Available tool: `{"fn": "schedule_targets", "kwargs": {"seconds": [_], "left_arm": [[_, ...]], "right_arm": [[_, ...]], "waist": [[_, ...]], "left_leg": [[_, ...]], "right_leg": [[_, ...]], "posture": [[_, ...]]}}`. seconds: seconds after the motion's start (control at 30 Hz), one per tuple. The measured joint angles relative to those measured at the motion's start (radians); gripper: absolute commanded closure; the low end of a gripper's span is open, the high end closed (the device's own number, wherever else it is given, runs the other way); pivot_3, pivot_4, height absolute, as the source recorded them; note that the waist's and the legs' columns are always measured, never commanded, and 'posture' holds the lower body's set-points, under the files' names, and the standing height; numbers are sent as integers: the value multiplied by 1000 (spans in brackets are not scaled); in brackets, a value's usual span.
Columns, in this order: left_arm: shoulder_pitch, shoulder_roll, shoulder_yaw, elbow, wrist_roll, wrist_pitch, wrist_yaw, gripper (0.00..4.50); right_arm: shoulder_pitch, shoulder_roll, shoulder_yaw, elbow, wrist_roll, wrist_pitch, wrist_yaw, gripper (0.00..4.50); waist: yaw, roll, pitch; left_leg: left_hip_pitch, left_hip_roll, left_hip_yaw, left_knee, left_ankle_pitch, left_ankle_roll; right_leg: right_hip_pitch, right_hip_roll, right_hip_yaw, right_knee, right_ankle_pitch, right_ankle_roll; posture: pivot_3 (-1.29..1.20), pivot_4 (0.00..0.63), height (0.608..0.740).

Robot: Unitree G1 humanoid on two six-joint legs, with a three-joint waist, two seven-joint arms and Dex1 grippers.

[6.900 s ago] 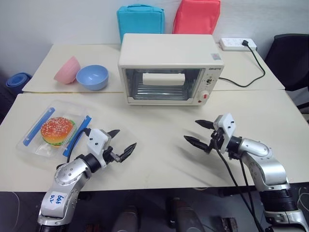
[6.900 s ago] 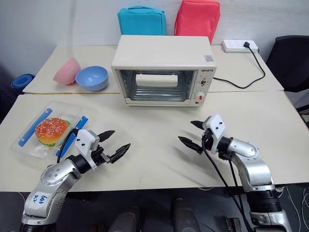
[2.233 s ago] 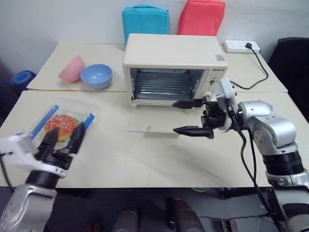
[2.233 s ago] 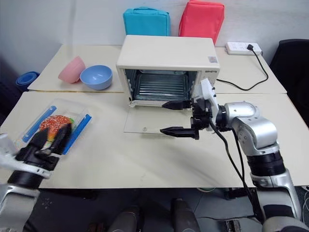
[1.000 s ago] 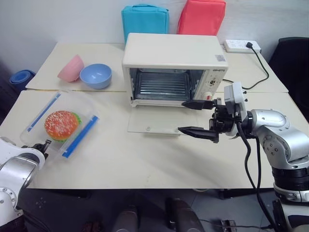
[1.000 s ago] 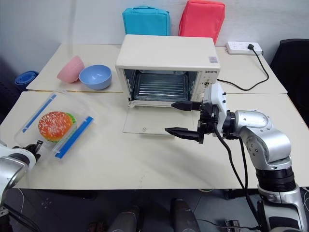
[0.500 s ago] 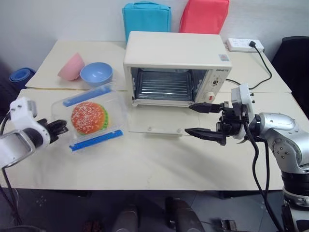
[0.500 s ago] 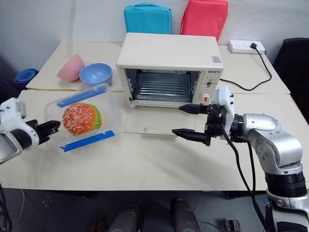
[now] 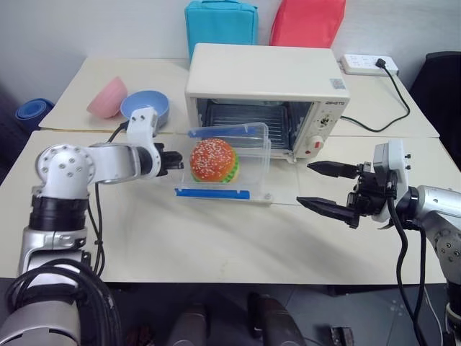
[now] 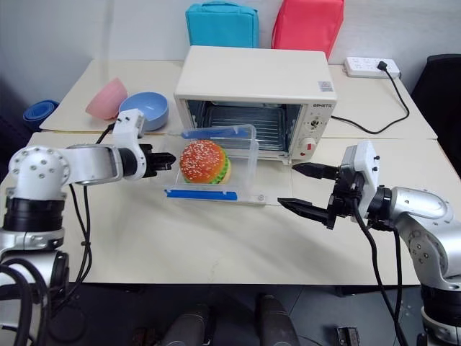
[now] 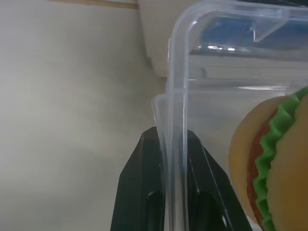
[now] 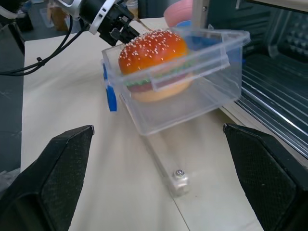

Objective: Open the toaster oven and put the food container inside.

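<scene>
I work in what looks like an office or lab room set up for testing: plain cream tables [image 9: 216, 245] pushed together beneath my claws, a bare white wall beyond them, a power strip [image 9: 368, 64] with a black cable past my right claw [image 9: 328, 188], and a black office chair [image 9: 445, 86] farther right.

Food container [image 9: 229, 160] before toaster oven [image 9: 268, 94], over its door.

head stereo overhead; wrists close
</scene>
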Motion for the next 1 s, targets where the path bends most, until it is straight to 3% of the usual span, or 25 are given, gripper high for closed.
{"fn": "schedule_targets", "kwargs": {"seconds": [0.17, 0.2, 0.43, 0.6, 0.73, 0.83, 1.0], "left_arm": [[-109, -122, -10, 130, 140, 22, -71, 4371], [-131, -148, -10, 159, 175, 23, -90, 3708], [-164, -183, 40, 187, 331, 25, -166, 1692], [-115, -178, 119, 104, 372, 26, -236, 1692], [1, -121, 234, -73, 313, 10, -406, 1692], [100, -39, 314, -182, 248, -30, -612, 2311], [354, 176, 288, -386, 199, -124, -1104, 3847]], "right_arm": [[42, 1, -18, -47, 6, -3, -41, 0], [54, 2, -21, -59, 6, -6, -52, 0], [68, 6, -21, -67, -1, -15, -106, 0], [78, 6, -22, -67, -3, -27, -119, 0], [103, -17, -31, -70, 7, -24, -97, 0], [107, -27, -37, -76, 29, -18, -86, 631], [140, -26, -18, -112, 67, 3, -73, 2344]], "waist": [[-2, 0, 0], [-1, 0, 0], [-16, -1, 0], [-22, -1, 0], [-27, -1, 0], [-26, -1, 0], [-24, -1, 0]], "left_leg": [[1, -1, 0, 1, 1, 0], [1, -1, 0, 1, 1, 0], [2, -1, 0, 1, 3, -2], [2, 0, 0, 1, 5, -7], [2, 2, 0, 0, 6, -8], [2, 2, 1, 0, 6, -8], [3, 3, 1, 1, 5, -4]], "right_leg": [[0, 0, 1, 2, 0, 1], [0, 0, 1, 2, 0, 1], [0, 0, 1, 4, 0, 1], [0, -1, 1, 5, 1, 1], [-1, 0, 2, 5, 1, 1], [0, 0, 2, 6, 0, 1], [0, 0, 2, 6, -1, -1]], "posture": [[0, 150, 740], [0, 150, 740], [0, 150, 740], [0, 150, 740], [0, 150, 740], [0, 150, 740], [0, 150, 740]]}}
